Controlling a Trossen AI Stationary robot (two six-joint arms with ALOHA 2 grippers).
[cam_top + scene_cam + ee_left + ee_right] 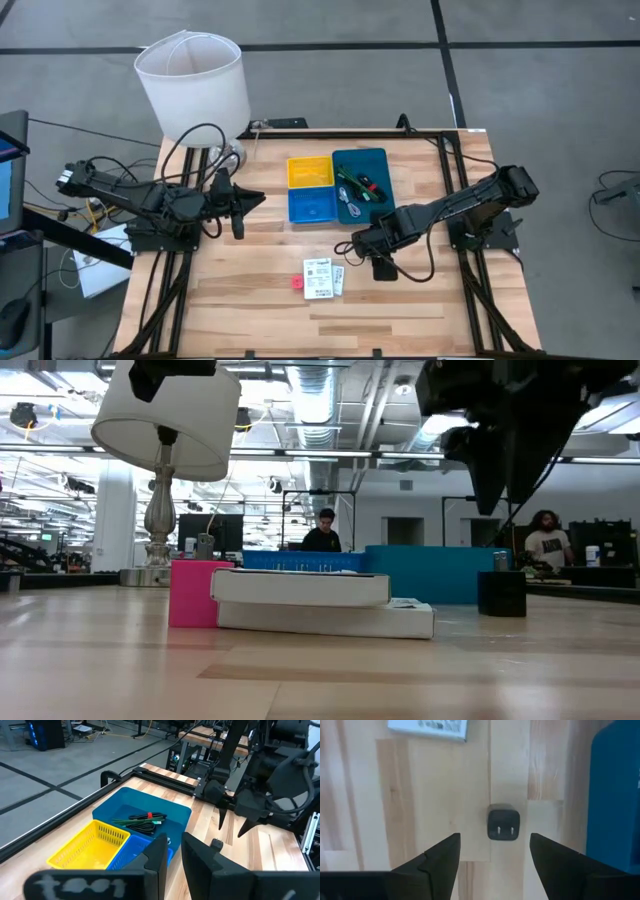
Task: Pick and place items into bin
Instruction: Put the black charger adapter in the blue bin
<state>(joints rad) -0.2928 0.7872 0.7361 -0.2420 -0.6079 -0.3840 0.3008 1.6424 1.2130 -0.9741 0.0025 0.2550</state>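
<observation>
Tabletop [250, 310]: light wood planks.
Lampshade [192, 82]: white, far beyond teal bin, off tabletop's back-left corner.
Teal bin [380, 160]: rectangular, mid-tabletop; holds black cables, green piece [346, 181], red bit [365, 183], grey cable.
Yellow bin [310, 171], blue bin [312, 206]: square, touching teal bin's left side.
Left tool [258, 200]: well left of teal bin, fingers nearly closed, holding nothing.
Right tool [493, 854]: just front of teal bin, released, fingers spread over black charger [503, 822].
White boxes [322, 279]: front of teal bin, stacked.
Pink block [296, 283]: touching boxes' left.
</observation>
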